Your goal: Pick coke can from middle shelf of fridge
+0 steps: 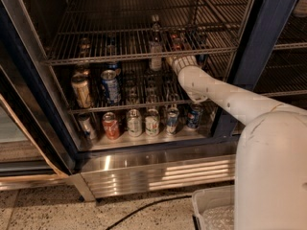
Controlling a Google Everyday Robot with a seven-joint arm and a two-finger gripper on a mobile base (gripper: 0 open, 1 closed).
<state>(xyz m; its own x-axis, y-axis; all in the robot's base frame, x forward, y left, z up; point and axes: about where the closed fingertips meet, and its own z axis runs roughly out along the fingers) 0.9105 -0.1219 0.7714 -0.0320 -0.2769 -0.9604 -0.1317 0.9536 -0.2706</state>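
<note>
The fridge (263,37) stands open with its dark blue frame at the right. The coke can (176,41), red with a silver top, stands on the middle shelf (96,57), a wire rack, right of centre. My gripper (175,52) reaches in from the right on the white arm. It is at the front of that shelf, just below the coke can. A pale glass bottle (155,49) stands just left of the gripper on the same rack.
Two small cans (85,44) stand at the rack's left. The lower rack holds a tan can (81,91) and a blue can (111,86). The floor holds a red-and-white can (111,126), silver cans (134,122) and blue cans (193,116). A white bin (216,210) and a cable (144,207) are on the ground.
</note>
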